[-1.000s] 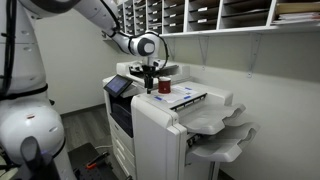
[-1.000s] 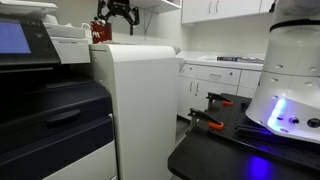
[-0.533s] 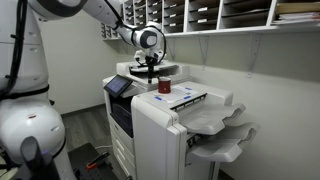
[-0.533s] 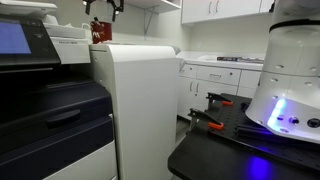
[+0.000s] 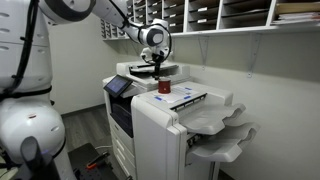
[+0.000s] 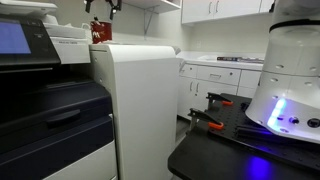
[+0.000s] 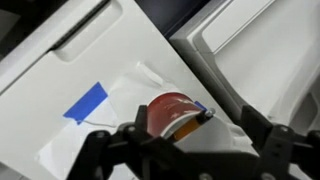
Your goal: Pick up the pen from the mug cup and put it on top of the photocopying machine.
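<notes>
A red mug stands on the white top of the photocopying machine, next to a blue tape mark. A pen with an orange body and a black end leans at the mug's rim. My gripper hangs above the mug, jaws wide open and empty, a finger on each side. In both exterior views the gripper is above the mug and clear of it. The pen is hard to see there.
The copier's control panel and output trays flank the top. Wall shelves with paper slots run close above. My base stands on a black table beside the copier.
My gripper has risen from beside the mug to above it, staying open. The mug and pen have not moved.
</notes>
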{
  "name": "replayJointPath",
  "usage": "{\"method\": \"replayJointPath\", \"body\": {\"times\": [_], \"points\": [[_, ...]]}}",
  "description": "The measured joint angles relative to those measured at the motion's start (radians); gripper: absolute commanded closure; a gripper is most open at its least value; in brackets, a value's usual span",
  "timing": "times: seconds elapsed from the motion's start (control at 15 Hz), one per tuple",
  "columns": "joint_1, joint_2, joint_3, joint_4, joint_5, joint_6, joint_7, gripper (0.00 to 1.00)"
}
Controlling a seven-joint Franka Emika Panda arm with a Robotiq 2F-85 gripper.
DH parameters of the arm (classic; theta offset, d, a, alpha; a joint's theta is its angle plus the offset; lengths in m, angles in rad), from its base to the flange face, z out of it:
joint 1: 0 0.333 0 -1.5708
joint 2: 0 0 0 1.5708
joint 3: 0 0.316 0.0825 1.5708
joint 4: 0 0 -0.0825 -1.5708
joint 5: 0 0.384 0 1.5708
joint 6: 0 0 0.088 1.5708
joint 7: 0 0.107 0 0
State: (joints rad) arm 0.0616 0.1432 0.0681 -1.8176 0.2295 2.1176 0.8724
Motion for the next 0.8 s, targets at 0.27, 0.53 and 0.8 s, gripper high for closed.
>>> {"method": "replayJointPath", "body": {"times": [0.27, 0.53, 0.8], "points": [[0.0, 0.058, -0.015, 0.072, -0.008, -0.006, -0.002, 0.39], [0.0, 0.107, -0.029, 0.135, -0.008, -0.019, -0.002, 0.6], [0.0, 0.166, -0.041, 0.197, -0.008, -0.035, -0.001, 0.6]]}}
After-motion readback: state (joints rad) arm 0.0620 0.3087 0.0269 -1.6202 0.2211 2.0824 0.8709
